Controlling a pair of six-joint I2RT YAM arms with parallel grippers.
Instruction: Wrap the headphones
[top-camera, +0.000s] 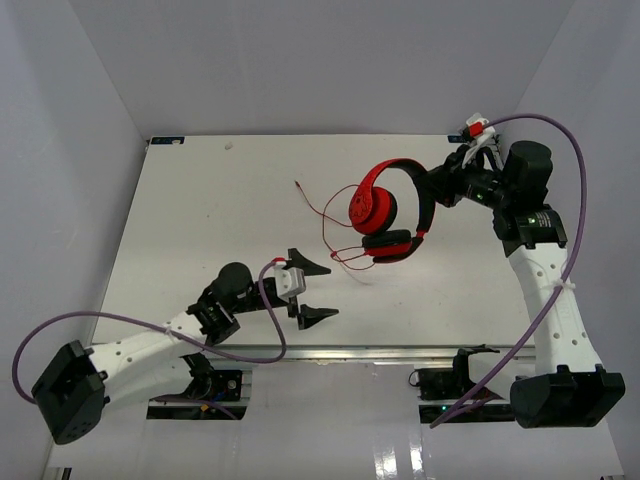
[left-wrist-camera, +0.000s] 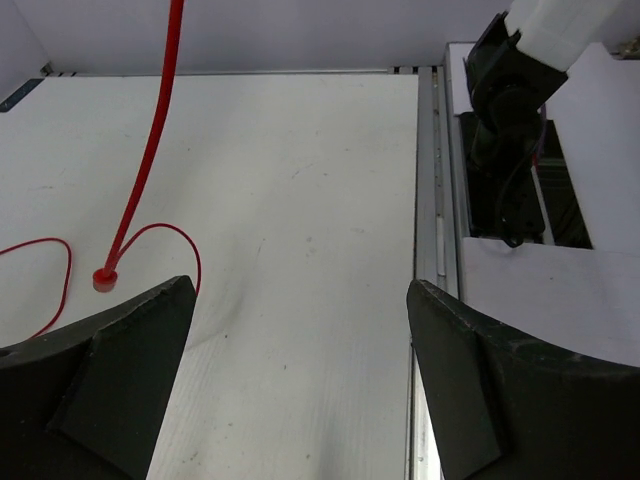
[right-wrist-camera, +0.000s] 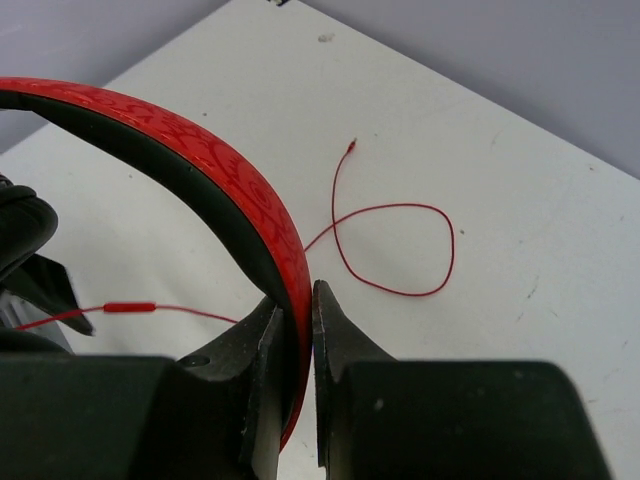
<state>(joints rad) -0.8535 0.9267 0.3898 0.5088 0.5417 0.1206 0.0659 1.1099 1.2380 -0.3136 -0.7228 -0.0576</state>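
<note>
The red headphones (top-camera: 385, 210) hang tilted above the right half of the white table (top-camera: 200, 210), one round ear cup facing left and the other lower down. My right gripper (top-camera: 437, 190) is shut on their black-and-red headband (right-wrist-camera: 230, 180), with the band pinched between both jaws (right-wrist-camera: 298, 300). The thin red cable (top-camera: 325, 215) trails left over the table in loose loops (right-wrist-camera: 440, 250). My left gripper (top-camera: 332, 290) stands open just below and left of the headphones, with nothing between its fingers (left-wrist-camera: 300, 285). A cable strand (left-wrist-camera: 150, 160) with a small red inline piece (left-wrist-camera: 104, 280) lies just beyond its left finger.
Thick purple arm cables (top-camera: 570, 200) loop beside both arms. The table's front metal rail (left-wrist-camera: 428, 200) and the right arm's base (left-wrist-camera: 510, 120) lie right of my left gripper. White walls enclose the table at the back and sides.
</note>
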